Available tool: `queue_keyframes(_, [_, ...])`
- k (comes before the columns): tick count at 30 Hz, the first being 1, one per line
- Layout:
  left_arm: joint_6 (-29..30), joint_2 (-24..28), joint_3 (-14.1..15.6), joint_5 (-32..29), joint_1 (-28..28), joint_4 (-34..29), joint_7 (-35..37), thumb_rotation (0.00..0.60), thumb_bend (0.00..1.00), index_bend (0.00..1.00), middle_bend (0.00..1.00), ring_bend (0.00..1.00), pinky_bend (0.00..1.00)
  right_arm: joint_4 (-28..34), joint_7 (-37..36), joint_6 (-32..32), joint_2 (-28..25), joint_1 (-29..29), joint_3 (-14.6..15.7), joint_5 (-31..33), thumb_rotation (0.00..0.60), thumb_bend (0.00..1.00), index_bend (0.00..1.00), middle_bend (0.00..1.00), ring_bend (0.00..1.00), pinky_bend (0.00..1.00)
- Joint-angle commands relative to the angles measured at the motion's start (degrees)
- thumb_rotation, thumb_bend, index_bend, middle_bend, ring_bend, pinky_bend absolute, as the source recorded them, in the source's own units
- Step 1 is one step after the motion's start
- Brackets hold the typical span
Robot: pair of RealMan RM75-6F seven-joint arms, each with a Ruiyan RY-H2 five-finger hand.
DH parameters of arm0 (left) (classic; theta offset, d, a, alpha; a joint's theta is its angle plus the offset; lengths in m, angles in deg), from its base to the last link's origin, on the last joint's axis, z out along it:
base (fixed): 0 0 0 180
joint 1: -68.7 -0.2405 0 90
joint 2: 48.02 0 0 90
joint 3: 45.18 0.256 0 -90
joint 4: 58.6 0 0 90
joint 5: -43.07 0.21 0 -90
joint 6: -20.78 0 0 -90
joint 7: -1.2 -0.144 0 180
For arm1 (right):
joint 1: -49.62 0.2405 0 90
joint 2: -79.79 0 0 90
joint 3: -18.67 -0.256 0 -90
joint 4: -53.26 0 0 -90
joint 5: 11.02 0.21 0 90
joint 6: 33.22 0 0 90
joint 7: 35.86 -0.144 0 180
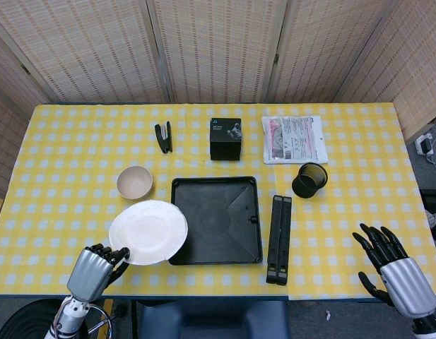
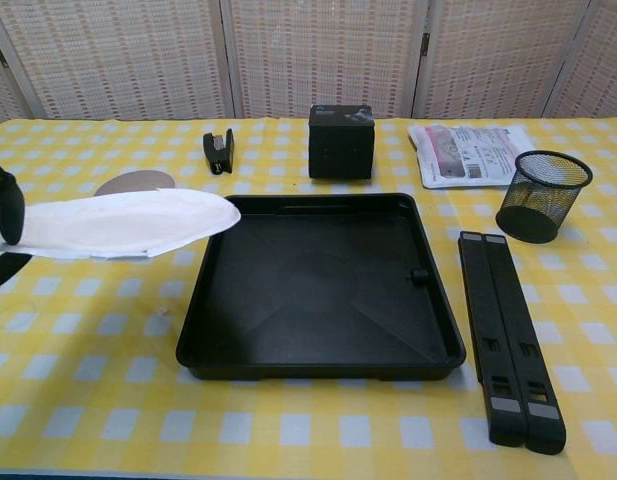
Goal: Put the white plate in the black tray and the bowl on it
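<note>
Gripping the near rim of the white plate (image 1: 148, 231), the left hand (image 1: 95, 270) holds it aloft at lower left of the head view, its far edge overlapping the black tray (image 1: 225, 240). Rigid, light and probably slippery, it wants a firm rim pinch. The bowl (image 1: 134, 181) sits behind; the right hand (image 1: 393, 269) hangs spread, empty.

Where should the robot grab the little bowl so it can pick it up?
Probably by its rim, coming down from above. The bowl stands upright and open on the table, so its thin edge is free to pinch between fingers. Its far and left sides look clearest; the white plate, held up by the left hand, hangs close in front, so that side is crowded.
</note>
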Motion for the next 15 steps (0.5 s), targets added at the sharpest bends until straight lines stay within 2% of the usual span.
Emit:
queue_keyframes(1, [-2.71,-0.75,-1.55,-1.22,1.8,-1.48,-0.2,0.6,0.39,0.65,1.0,1.0,1.0,-0.07,-0.12,-0.11,-0.06,-0.06,-0.12,0.16,0.6,0.43,0.0,0.0,0.0,0.0])
queue_keyframes(15, [-10.75,-7.24,-4.73,-2.66,7.45,-2.47,-1.36,0.6,0.4,0.65,1.0,1.0,1.0,0.05,-1.54,0.07,-0.73,-0.21,-0.89,2.01,0.6,0.43,0.0,0.0,0.0,0.0])
